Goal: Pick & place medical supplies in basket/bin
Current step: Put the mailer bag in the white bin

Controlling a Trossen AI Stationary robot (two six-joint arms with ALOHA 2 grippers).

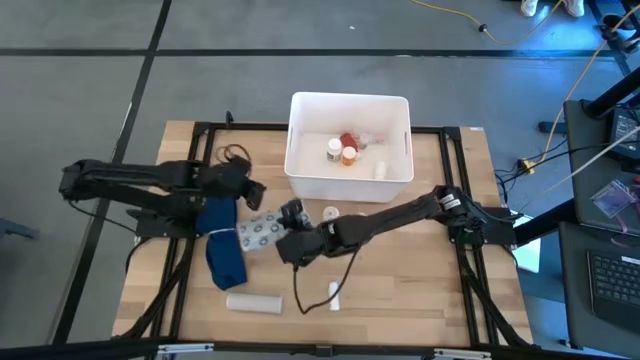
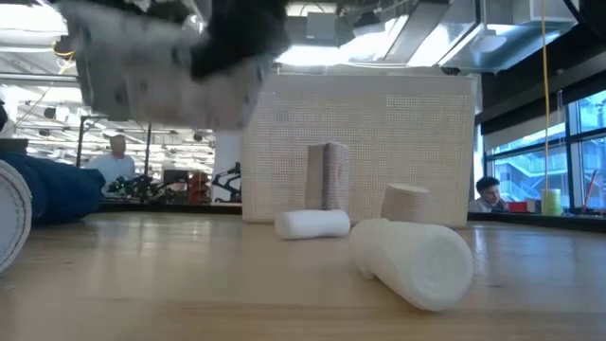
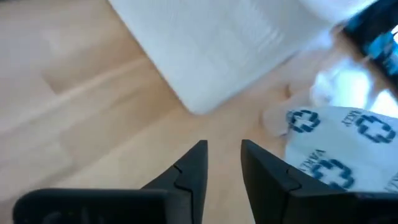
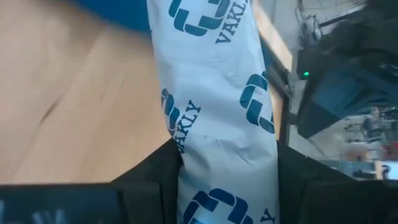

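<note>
I am at the pick step: my right gripper point(image 1: 293, 243) has its two fingers closed on a white packet printed with blue crosses point(image 4: 214, 106), clamped between them near the middle of the table, beside the dark blue cloth point(image 1: 222, 240). My left gripper point(image 3: 222, 163) stands just beside that packet with its fingers only a little apart and nothing between them; in the wrist view only bare wood shows in the gap.

As I judge it, the next move calls for carrying the packet over the near wall of the white tub point(image 1: 300, 140), and letting go above the things already inside. The left arm should keep out of that path.

Counting from above: one tub at the far side of the table. In it I make out a red-orange bottle point(image 1: 347, 139), a white bottle point(image 1: 334, 150), an orange one with a white cap point(image 1: 349, 156) and a small white item point(image 1: 380, 170). Outside the tub: the held packet, one white roll point(image 1: 251, 302) near the front edge, two small white tubes point(image 1: 335, 293), two small white items point(image 1: 331, 212) just before the tub.
</note>
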